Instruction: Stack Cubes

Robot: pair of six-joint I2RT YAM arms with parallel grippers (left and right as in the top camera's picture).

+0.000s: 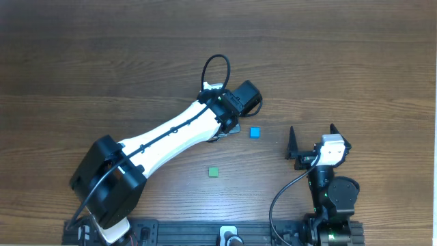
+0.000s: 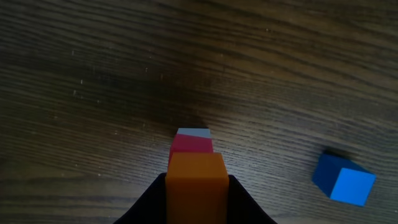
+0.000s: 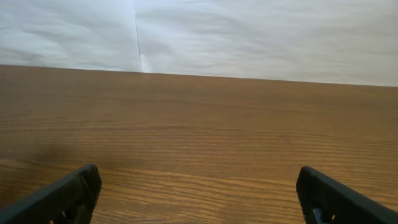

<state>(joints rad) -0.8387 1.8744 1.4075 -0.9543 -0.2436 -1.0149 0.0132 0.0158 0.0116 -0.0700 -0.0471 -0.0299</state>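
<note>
Left gripper (image 2: pixel 197 208) clamped on orange cube (image 2: pixel 196 183), which sits directly over red cube (image 2: pixel 191 144). A grey edge (image 2: pixel 194 132) shows just past the red. Orange-to-red contact: cannot tell.

Step in hand, as judged: setting orange on the stack. Next move calls for lowering it square, releasing, then lifting straight up.

Blue cube (image 2: pixel 343 178) lies near, green cube (image 1: pixel 214 172) farther off; both unstacked. Right gripper (image 1: pixel 311 142) spread wide, empty, near its base.

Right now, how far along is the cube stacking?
Done, apparently: a red cube sits on a grey cube, though contact is hidden. In hand: the left gripper is shut on an orange cube just over the red one. Left: the blue cube and green cube lie loose on the table. The right gripper is open, empty.
</note>
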